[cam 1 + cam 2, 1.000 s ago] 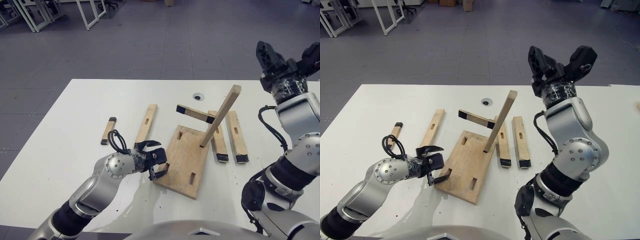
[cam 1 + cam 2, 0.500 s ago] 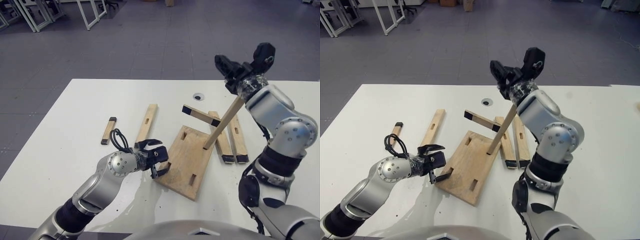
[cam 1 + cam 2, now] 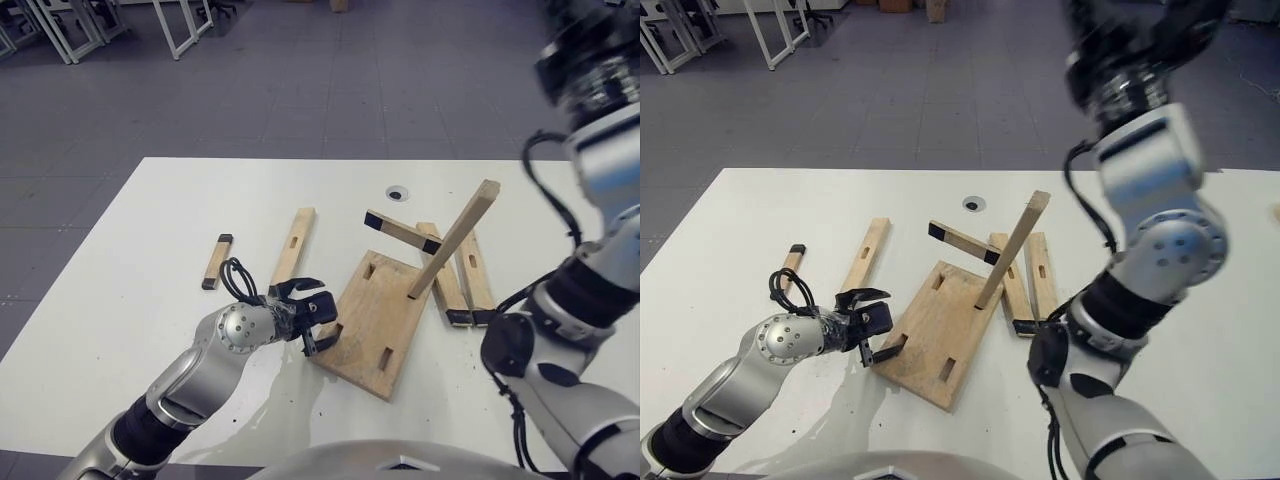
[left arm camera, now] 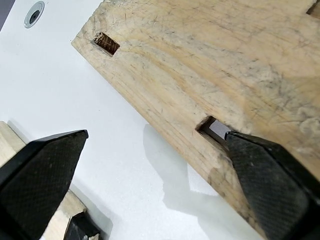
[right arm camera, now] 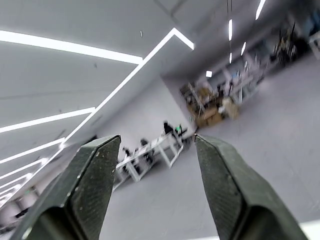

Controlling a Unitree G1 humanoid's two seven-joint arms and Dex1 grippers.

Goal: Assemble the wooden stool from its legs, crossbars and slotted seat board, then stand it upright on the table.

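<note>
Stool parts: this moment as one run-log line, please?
left gripper: open at seat board edge | right gripper: open, held high | leg: leaning in board slot | other legs: flat on table

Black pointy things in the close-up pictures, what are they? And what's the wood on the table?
They are the robot's fingers. Each arm ends in a two-finger gripper with a camera on its wrist. Two pictures look down from its head at the white table. The left gripper is open beside the seat board, gripping nothing. The wood is stool parts: one leg stands slanted in the board; a slotted piece and others lie flat. The right gripper is open, raised high, facing the room.
</note>
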